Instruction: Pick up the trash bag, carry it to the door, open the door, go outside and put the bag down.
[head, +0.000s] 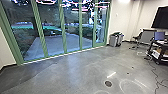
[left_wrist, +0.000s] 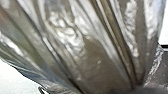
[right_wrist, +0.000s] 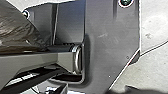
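Shiny, wrinkled plastic of the trash bag (left_wrist: 95, 55) stretches large and close across the left wrist view, its folds drawn together toward one edge. In the right wrist view, part of the same dark bag (right_wrist: 17, 27) shows beside the robot's own plate and bar. How the left gripper stands on the bag is hidden. Green-framed glass panels and door (head: 62, 30) stand ahead in the head view, with a paved path outside (head: 53, 45) behind the glass. Which panel opens I cannot tell.
Grey bins (head: 115, 40) stand by the right end of the glass wall. A chair (head: 137, 38) and a black cart (head: 157, 51) are farther right, with cables (head: 155, 75) on the floor (head: 75, 72). A round floor fitting (head: 108, 83) lies nearer.
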